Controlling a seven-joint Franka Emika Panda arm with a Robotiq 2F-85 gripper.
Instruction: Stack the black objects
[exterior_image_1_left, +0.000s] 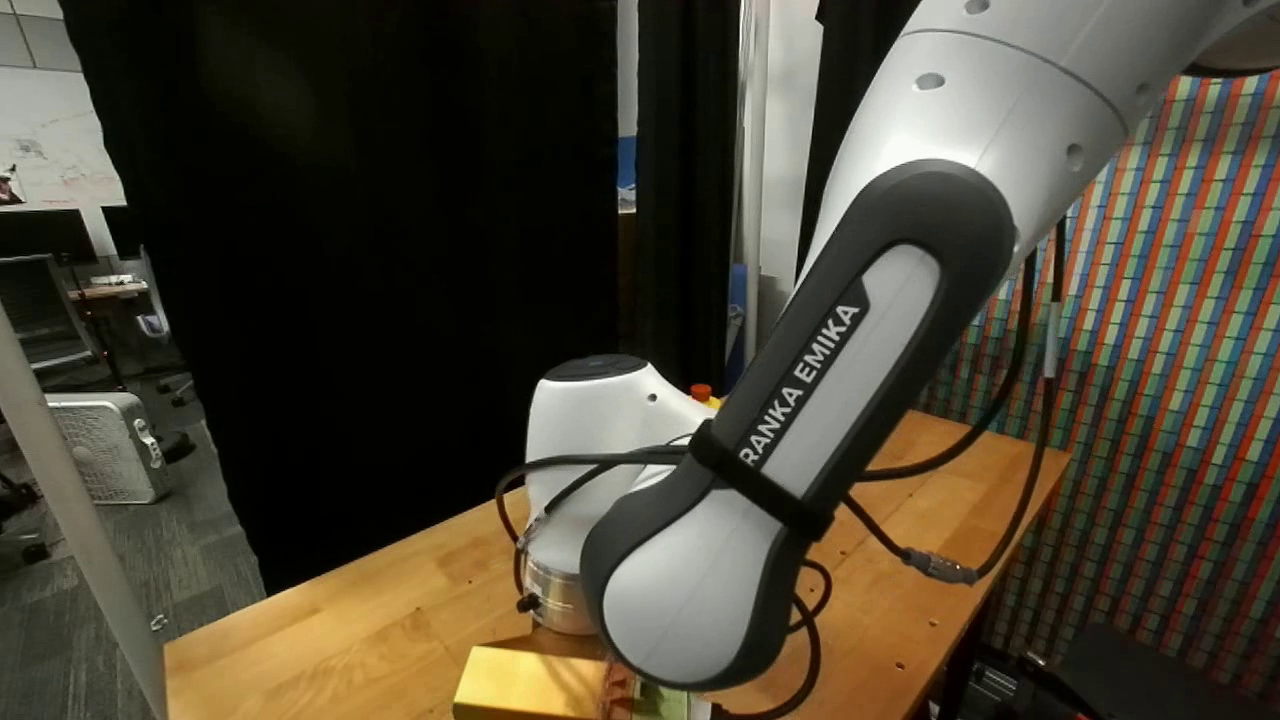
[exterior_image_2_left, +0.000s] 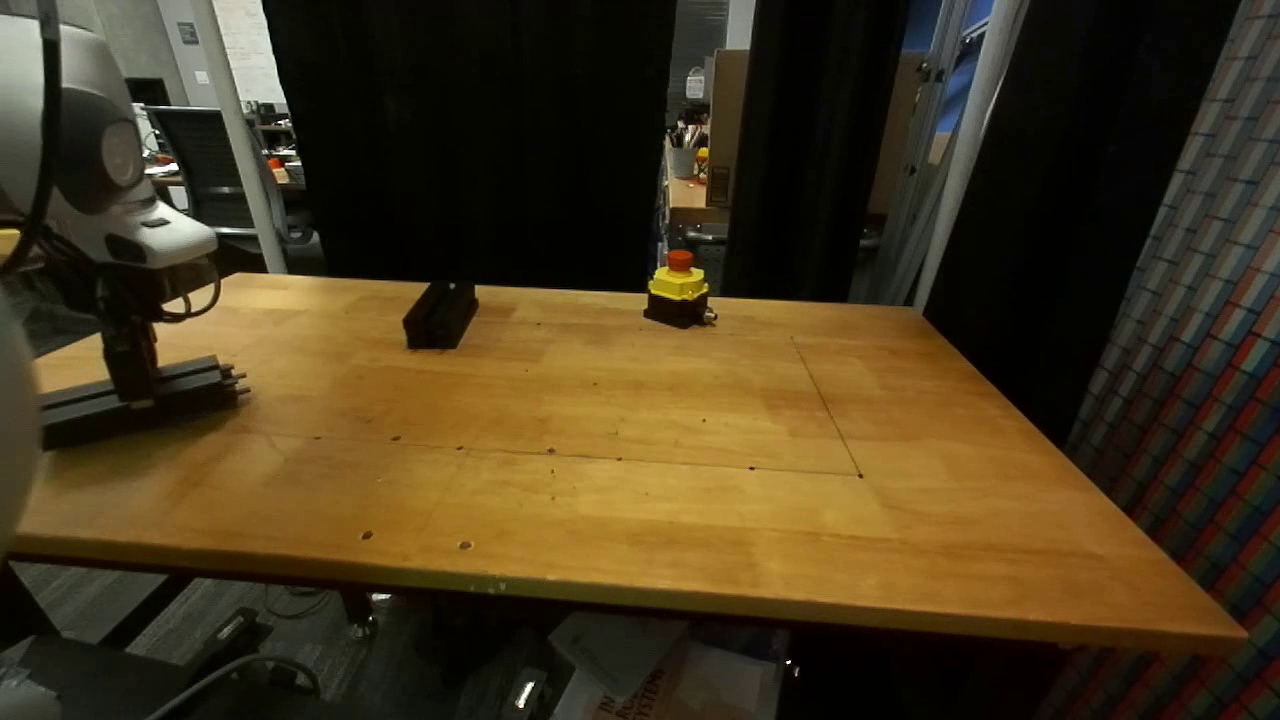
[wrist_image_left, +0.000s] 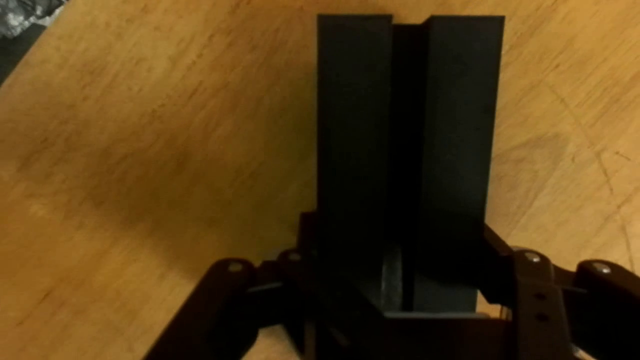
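The jaws of the gripper (wrist_image_left: 400, 240) are clamped on a black bar (wrist_image_left: 355, 125), gripping it by its two long sides. In the wrist view the bar runs up the frame right of centre, its far end near the top edge, a groove (wrist_image_left: 409, 125) down its middle.

In an exterior view the arm (exterior_image_1_left: 850, 370) slants from the upper right to the lower middle, ending there in a rounded joint (exterior_image_1_left: 690, 595); a yellow box (exterior_image_1_left: 530, 680) shows at the bottom edge, just left of that joint. In an exterior view the wrist (exterior_image_2_left: 160, 235) is at the left, with the gripper pointing down and the held bar crosswise below it, right end slightly higher. It rests on the table (exterior_image_2_left: 700, 520), with no other bar under it. A second black bar (exterior_image_2_left: 440, 318) lies on the table in the upper left part, well apart from the gripper. A red-and-yellow stop button (exterior_image_2_left: 678, 288) stands at upper middle.
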